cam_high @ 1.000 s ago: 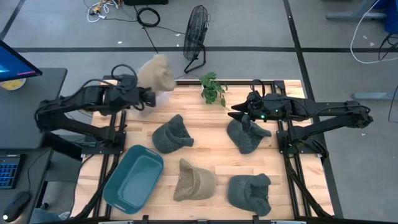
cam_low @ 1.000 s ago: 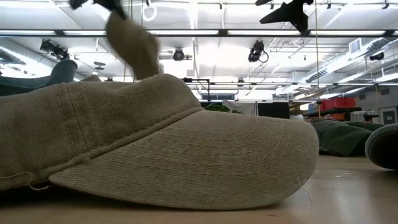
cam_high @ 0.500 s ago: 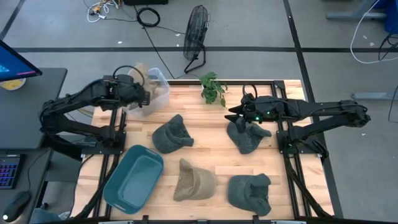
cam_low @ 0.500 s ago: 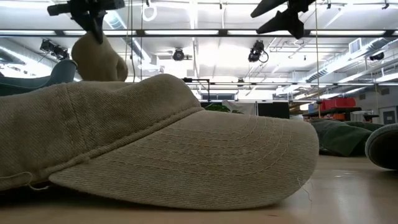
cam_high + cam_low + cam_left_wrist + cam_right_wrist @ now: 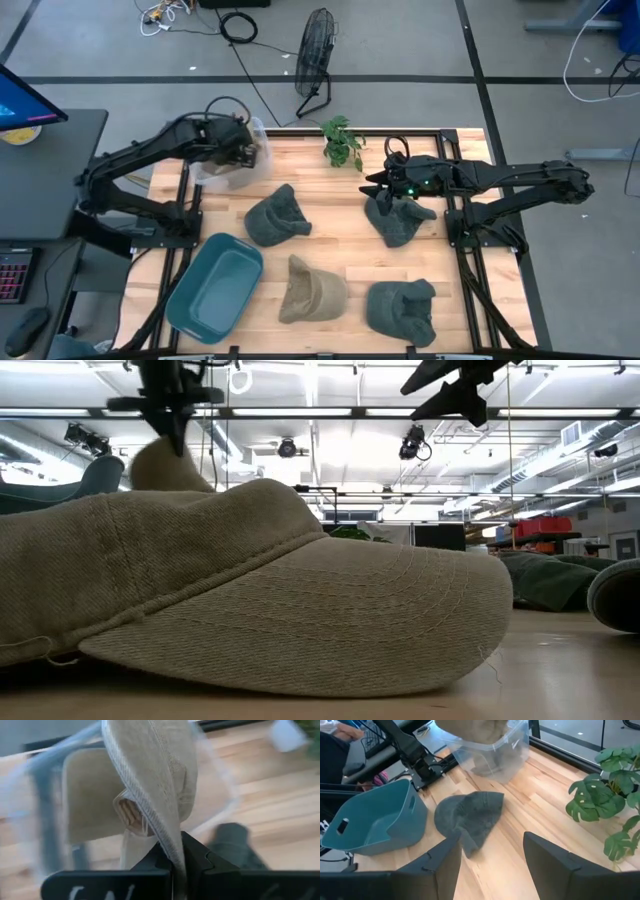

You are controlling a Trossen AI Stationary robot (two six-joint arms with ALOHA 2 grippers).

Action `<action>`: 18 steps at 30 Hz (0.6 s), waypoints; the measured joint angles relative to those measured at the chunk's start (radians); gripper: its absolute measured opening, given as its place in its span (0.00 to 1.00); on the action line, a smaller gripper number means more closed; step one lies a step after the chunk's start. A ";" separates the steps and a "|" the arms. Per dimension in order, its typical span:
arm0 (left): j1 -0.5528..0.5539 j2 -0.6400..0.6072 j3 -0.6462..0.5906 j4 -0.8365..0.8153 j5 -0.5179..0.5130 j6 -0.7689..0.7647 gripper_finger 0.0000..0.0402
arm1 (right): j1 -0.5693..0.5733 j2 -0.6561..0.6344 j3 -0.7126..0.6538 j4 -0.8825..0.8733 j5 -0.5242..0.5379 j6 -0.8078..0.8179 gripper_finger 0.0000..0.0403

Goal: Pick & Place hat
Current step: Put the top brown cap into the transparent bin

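high: overhead | low: tabletop-level, near tan cap [image 5: 250, 590] | wrists: forward

Two dark jointed arms; right arm [image 5: 520, 180] shows a small green light

bare light wooden tabletop [image 5: 330, 215] left open at centre, ringed by dark green fabric caps [image 5: 274, 216], teal plastic tub [image 5: 213, 288], small green potted plant [image 5: 343, 141]

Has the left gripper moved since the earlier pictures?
Yes. The left gripper, shut on a tan hat, moved down over the clear bin.
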 joint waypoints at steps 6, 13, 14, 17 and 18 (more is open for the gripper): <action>0.034 0.058 0.000 0.057 0.065 0.042 0.04 | 0.000 0.000 0.000 -0.001 -0.008 0.000 0.54; 0.106 0.128 0.000 0.040 0.092 0.105 0.11 | 0.000 0.000 0.000 -0.007 -0.013 0.000 0.54; 0.112 0.137 0.000 0.039 0.092 0.110 0.13 | 0.000 0.000 0.000 -0.008 -0.013 0.000 0.54; 0.122 0.158 0.000 0.038 0.092 0.130 0.18 | 0.000 0.000 0.000 -0.007 -0.013 0.000 0.54; 0.127 0.161 0.000 0.037 0.093 0.141 0.20 | 0.000 0.000 0.000 -0.007 -0.013 0.000 0.54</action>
